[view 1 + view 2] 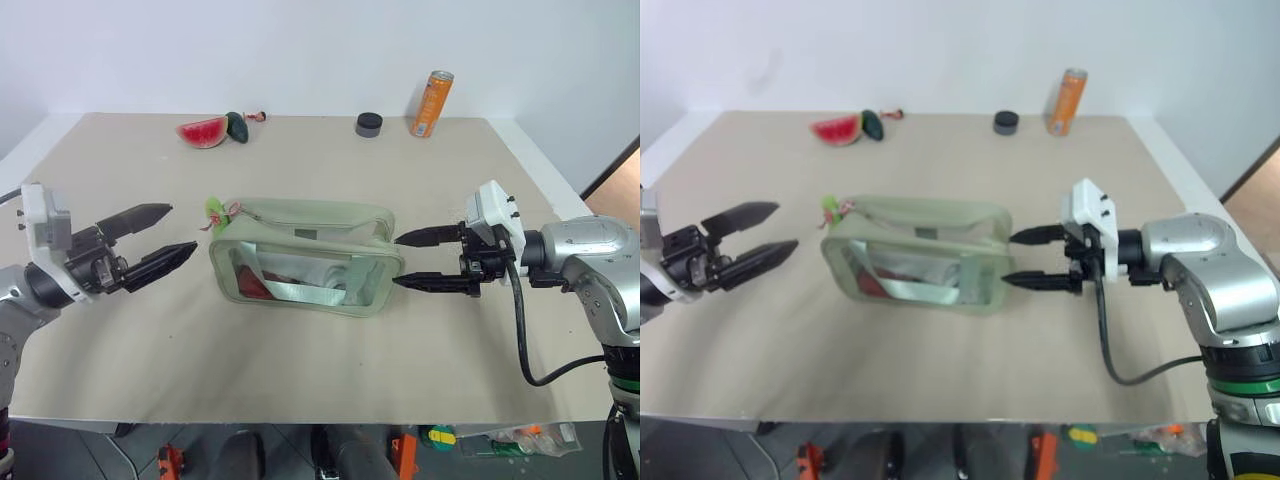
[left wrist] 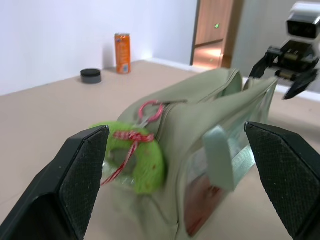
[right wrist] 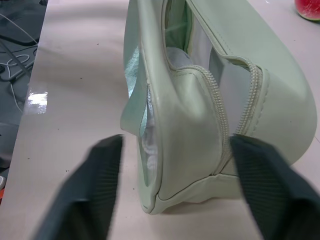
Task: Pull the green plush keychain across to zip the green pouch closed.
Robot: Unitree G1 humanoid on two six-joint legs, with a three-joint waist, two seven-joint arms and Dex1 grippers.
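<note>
The left end effector [image 1: 160, 243] is held just above the worktop with its two black fingers spread wide and nothing between them; it is aimed at the left end of the green pouch [image 1: 305, 262] and stands a little apart from it. The right end effector [image 1: 415, 260] is held at the pouch's right end, its fingers apart and empty, the tips just beside the fabric; contact cannot be confirmed.

The step in hand is judged to be the approach: the keychain has not been gripped and, in the right wrist view, the zipper is seen gaping at the right end, so the zip is not yet closed. The next move is judged to call for the left fingers being brought around the green plush keychain [image 2: 134, 162] and closed on it, while the far end of the pouch is steadied by the right end effector, before the pull along the zipper line toward the worktop's right edge.

The pouch lies near the middle of the worktop [image 1: 120, 340], long side toward the front edge, pale sage with a clear front panel, a webbing strap and something red inside. The keychain hangs at its upper left corner: a lime-green curved plush piece tied by a pink-red cord to the slider.
</note>
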